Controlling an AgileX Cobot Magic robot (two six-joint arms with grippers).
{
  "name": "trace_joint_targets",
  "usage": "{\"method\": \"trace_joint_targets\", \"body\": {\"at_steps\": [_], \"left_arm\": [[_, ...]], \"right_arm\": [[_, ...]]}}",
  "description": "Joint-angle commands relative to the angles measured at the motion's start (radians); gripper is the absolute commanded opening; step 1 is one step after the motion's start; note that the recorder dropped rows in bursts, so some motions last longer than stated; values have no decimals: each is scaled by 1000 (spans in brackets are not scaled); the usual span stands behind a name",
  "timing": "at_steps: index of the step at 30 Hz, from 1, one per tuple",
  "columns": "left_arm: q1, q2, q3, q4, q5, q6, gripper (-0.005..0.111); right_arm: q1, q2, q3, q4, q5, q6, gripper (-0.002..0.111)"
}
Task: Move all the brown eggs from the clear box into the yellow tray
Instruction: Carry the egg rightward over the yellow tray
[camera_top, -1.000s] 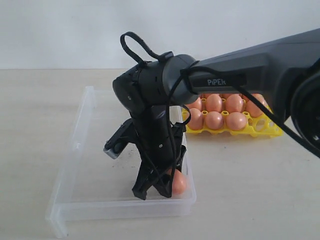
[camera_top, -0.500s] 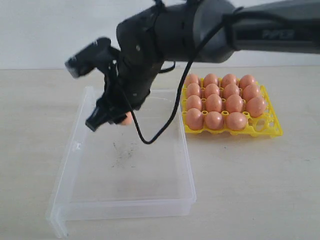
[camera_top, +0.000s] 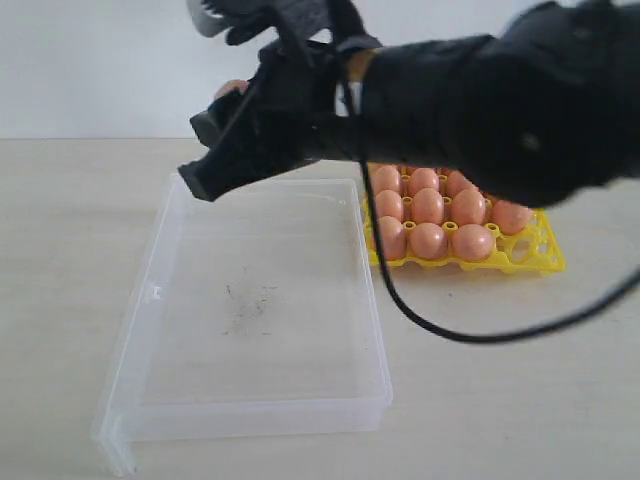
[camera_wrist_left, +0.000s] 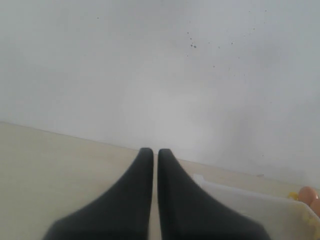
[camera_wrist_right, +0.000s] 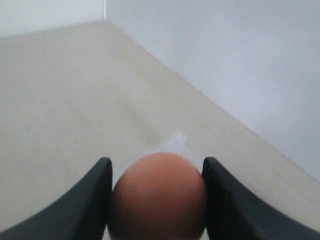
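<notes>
Gripping one brown egg (camera_wrist_right: 159, 197), the right claw (camera_wrist_right: 157, 170) hangs in the air near the far left corner of the clear box (camera_top: 135, 335), well above the worktop (camera_top: 500, 380). Other brown eggs (camera_top: 428, 240) sit in the yellow tray (camera_top: 530, 262) just right of the box. The left claw (camera_wrist_left: 151, 152) is narrow, fingers almost touching, holding nothing.

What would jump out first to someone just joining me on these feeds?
The black right arm stretched high over the clear box, its claw shut on a brown egg. Below, the box holds only dark specks, while the yellow tray beside it is full of eggs except one near corner cup.
</notes>
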Motion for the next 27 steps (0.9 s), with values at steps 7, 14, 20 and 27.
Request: {"method": "trace_joint_targets", "body": {"at_steps": [7,14,20,27], "left_arm": [[-4,-3,-3,-3,0,6,4],[-4,-3,-3,-3,0,6,4],[-4,-3,-3,-3,0,6,4],[-4,-3,-3,-3,0,6,4]], "right_arm": [[-157,-313,496,414,-505,-336,0],[-410,-310,688,390,-747,-258,0],[-724,-150,701,-14,-892,131,0],[-986,131,610,-619,-1043,401,0]]}}
